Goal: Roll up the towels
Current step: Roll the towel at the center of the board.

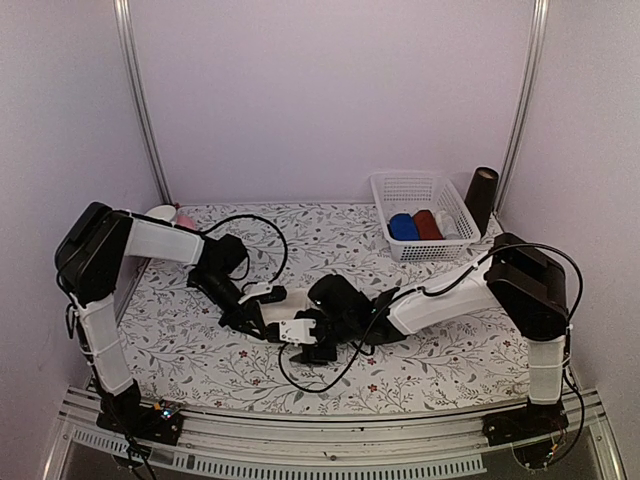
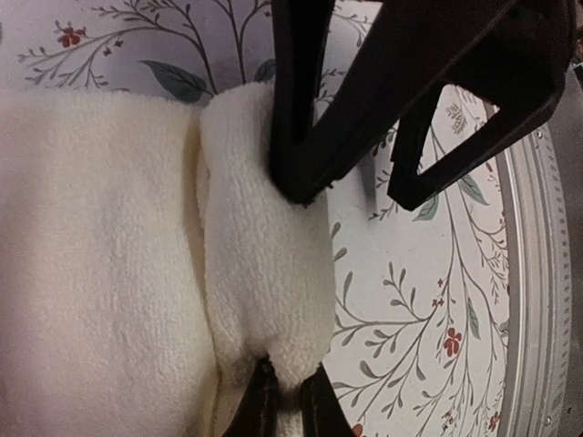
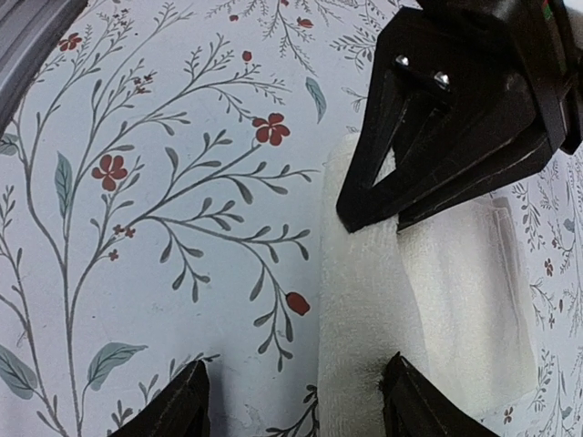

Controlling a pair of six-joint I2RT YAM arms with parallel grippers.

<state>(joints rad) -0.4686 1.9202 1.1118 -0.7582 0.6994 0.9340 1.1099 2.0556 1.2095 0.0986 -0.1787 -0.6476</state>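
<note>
The cream towel [image 2: 91, 273] lies flat on the floral table, its near edge turned into a thick roll [image 2: 264, 273]. My left gripper [image 2: 290, 382] is shut on one end of that roll. My right gripper [image 3: 296, 369] is open at the other end, one finger [image 3: 419, 405] on the towel [image 3: 364, 300] and the other on bare table. In the top view both grippers, left [image 1: 262, 303] and right [image 1: 300, 340], meet at mid table and hide most of the towel. The blue towel [image 1: 403, 227] lies rolled in the basket.
A white mesh basket [image 1: 415, 185] at the back right also holds a dark red roll [image 1: 427, 223] and something white. A dark cylinder [image 1: 482, 198] stands beside it. A small white and pink object [image 1: 166, 213] sits at the back left. A metal rail [image 1: 330, 440] runs along the front edge.
</note>
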